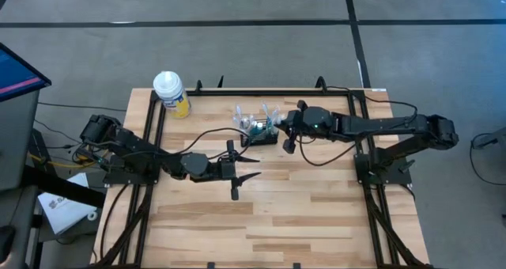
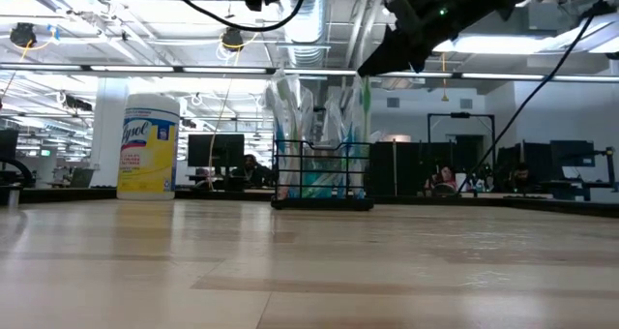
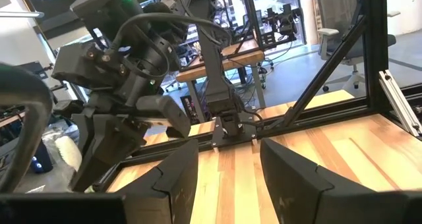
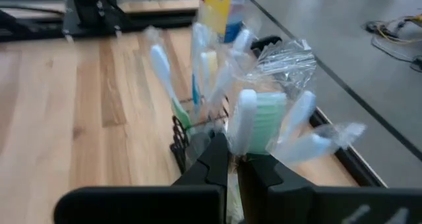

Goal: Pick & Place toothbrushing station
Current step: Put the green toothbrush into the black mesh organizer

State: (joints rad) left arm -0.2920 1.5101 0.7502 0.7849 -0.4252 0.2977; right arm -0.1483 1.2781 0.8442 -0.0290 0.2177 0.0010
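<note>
The toothbrushing station (image 1: 261, 132), a small black mesh holder stuffed with wrapped toothbrushes, stands on the wooden table (image 1: 316, 214) toward its far edge, right of the yellow bottle (image 1: 171, 93). The right gripper (image 4: 233, 165) sits at the toothbrush heads, fingers pressed together. The left gripper (image 1: 247, 167) hovers mid-table, fingers spread and empty

Left arm stretched high above mid-counter, left tool (image 1: 239, 171) with fingers spread apart. Right arm reaches in from the right side, right tool (image 1: 278, 127) fingers pressed together.
</note>
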